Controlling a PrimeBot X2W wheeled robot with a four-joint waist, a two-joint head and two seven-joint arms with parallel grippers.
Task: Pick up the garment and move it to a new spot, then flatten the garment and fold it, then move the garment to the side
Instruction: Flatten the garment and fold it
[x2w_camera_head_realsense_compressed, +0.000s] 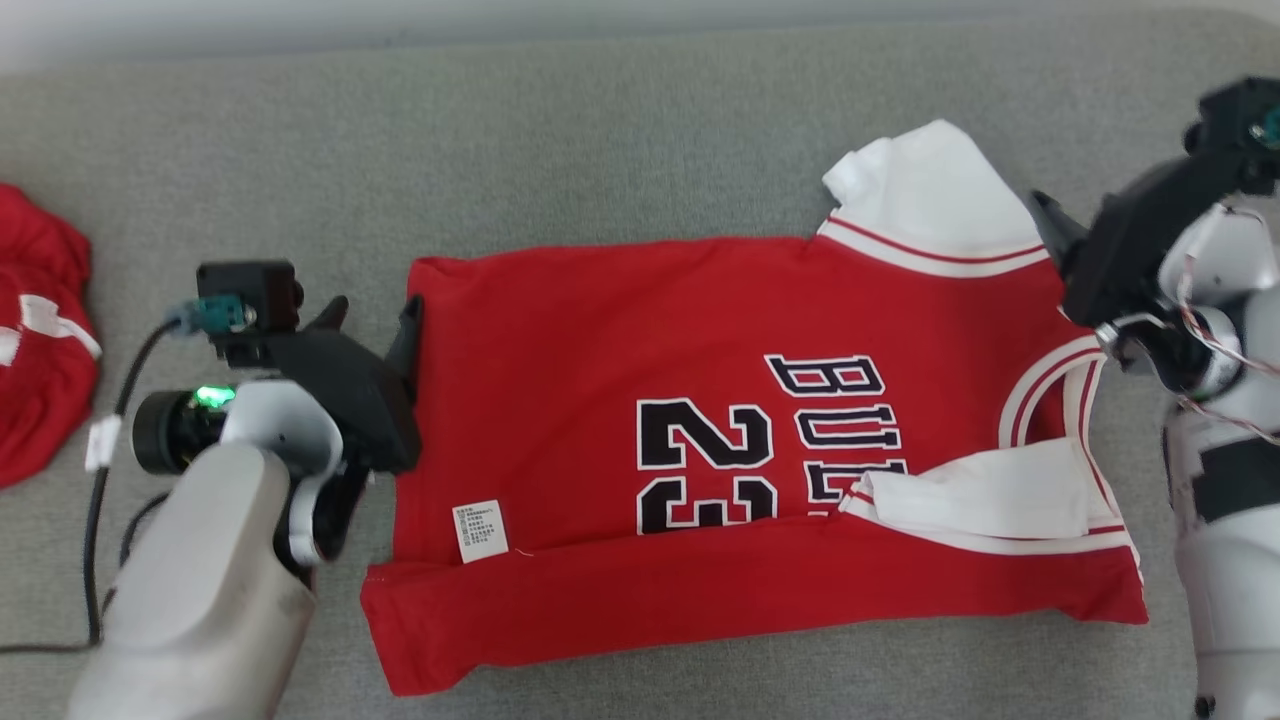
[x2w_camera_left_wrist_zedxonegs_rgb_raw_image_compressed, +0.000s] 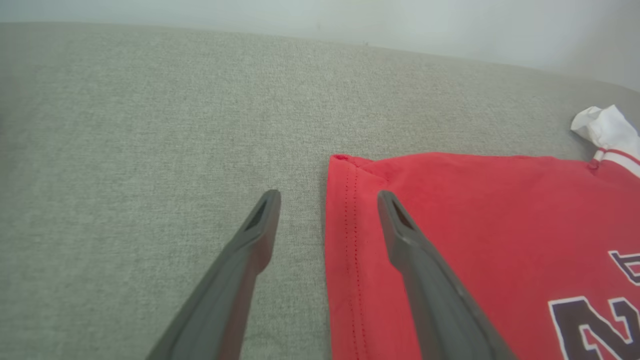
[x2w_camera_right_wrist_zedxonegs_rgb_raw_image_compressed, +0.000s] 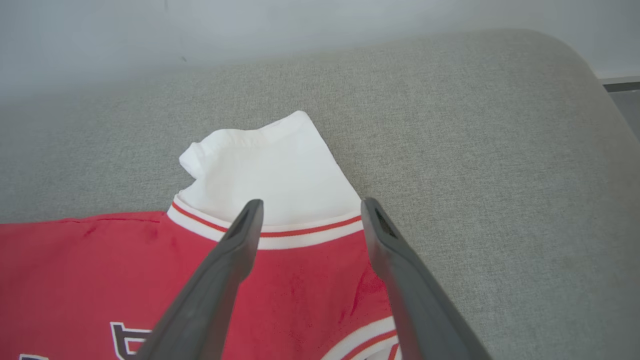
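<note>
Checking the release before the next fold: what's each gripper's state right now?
Left gripper: open, holding nothing, jaws either side of the jersey's edge.
Right gripper: open, holding nothing, jaws by the white sleeve.

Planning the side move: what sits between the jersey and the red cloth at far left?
Head view: the open left gripper and its black cable, above the grey cushion.

The shirt (x2w_camera_head_realsense_compressed: 600, 330) is smooth red cloth. The cushion (x2w_camera_head_realsense_compressed: 600, 130) is rough grey cloth. The fingers (x2w_camera_left_wrist_zedxonegs_rgb_raw_image_compressed: 425, 280) look like dull dark plastic.
</note>
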